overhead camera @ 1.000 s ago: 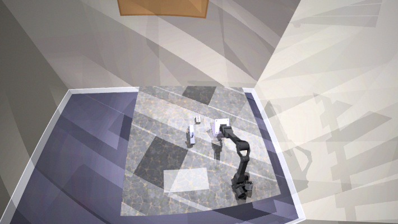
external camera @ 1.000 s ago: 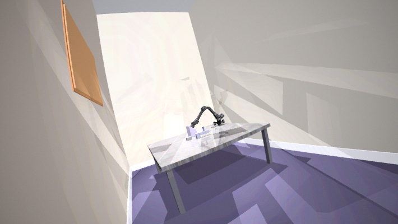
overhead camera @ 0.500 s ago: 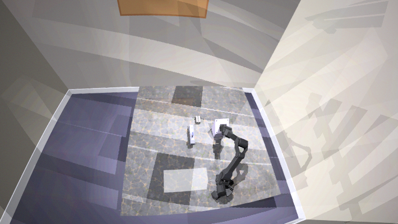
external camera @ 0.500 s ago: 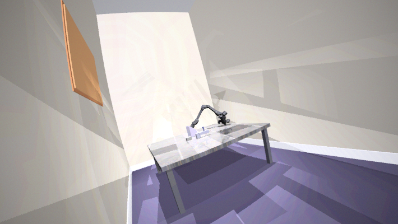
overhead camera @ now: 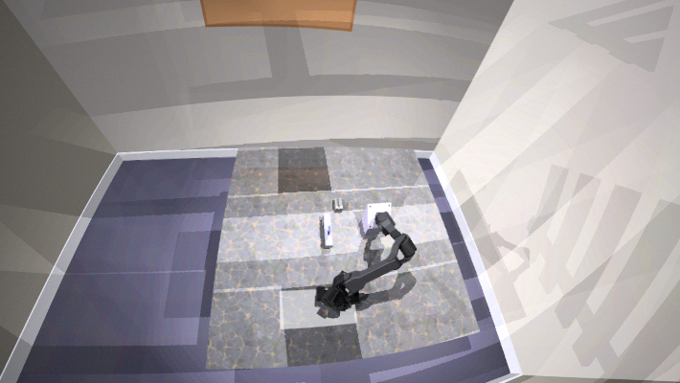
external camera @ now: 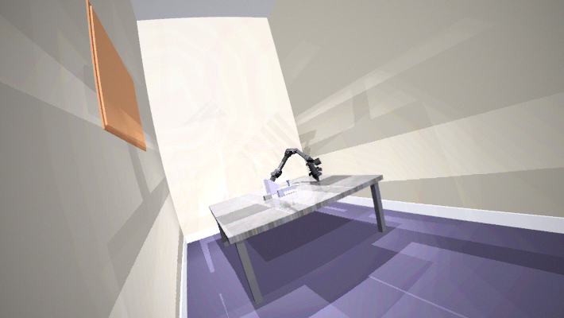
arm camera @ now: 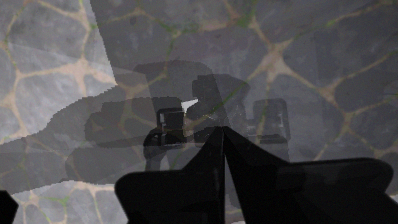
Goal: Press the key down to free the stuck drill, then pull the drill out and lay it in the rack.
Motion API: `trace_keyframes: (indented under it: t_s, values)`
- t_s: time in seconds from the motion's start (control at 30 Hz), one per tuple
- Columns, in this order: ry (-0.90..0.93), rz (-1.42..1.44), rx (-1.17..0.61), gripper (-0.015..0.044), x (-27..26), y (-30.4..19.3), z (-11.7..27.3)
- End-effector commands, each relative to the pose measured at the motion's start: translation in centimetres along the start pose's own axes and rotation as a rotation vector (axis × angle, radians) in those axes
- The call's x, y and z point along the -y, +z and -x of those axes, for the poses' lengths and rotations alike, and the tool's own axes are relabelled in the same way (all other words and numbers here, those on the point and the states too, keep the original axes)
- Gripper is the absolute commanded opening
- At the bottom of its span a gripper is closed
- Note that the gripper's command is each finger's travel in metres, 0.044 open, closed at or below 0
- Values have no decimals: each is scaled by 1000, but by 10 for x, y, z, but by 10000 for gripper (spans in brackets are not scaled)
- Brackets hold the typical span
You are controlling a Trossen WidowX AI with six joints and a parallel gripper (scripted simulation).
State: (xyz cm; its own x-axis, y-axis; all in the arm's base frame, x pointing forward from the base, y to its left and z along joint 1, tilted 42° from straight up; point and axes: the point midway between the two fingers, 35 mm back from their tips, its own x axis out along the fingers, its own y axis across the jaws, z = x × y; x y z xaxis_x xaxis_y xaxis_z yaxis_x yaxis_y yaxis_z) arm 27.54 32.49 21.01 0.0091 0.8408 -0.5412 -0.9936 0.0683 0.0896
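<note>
My gripper (overhead camera: 337, 298) (external camera: 318, 180) (arm camera: 221, 131) is shut and empty, its fingertips together. It hangs low over the table, well away from the small objects. A long, narrow white block (overhead camera: 327, 221) (external camera: 281, 193) lies on the table, with a small blue piece (overhead camera: 328, 230) (external camera: 288, 182) standing up from it. A small grey slotted piece (overhead camera: 338, 206) (external camera: 267, 197) sits just past the block's far end in the top view. Which of these are the drill, key and rack is too small to tell. None of them shows in the wrist view.
The arm's base stands at a white box-like mount (overhead camera: 372, 209) (external camera: 270, 186), to the right of the white block in the top view. The stone-patterned table (overhead camera: 254, 316) (external camera: 238, 219) carries a pale rectangular patch (overhead camera: 297, 311) beside the gripper. Arm shadows fall below the fingers.
</note>
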Motion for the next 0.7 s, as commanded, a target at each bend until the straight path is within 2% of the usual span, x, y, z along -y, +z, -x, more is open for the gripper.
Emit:
trace_keyframes:
  t_s: [0.0,0.3,0.53,0.67]
  values:
    - [-74,-226,-92,0,40,-56,28]
    - [-192,-777,-218,0,78,-177,109]
    - [-224,-1289,-227,0,58,-263,179]
    - [-215,-1463,-206,0,43,-284,200]
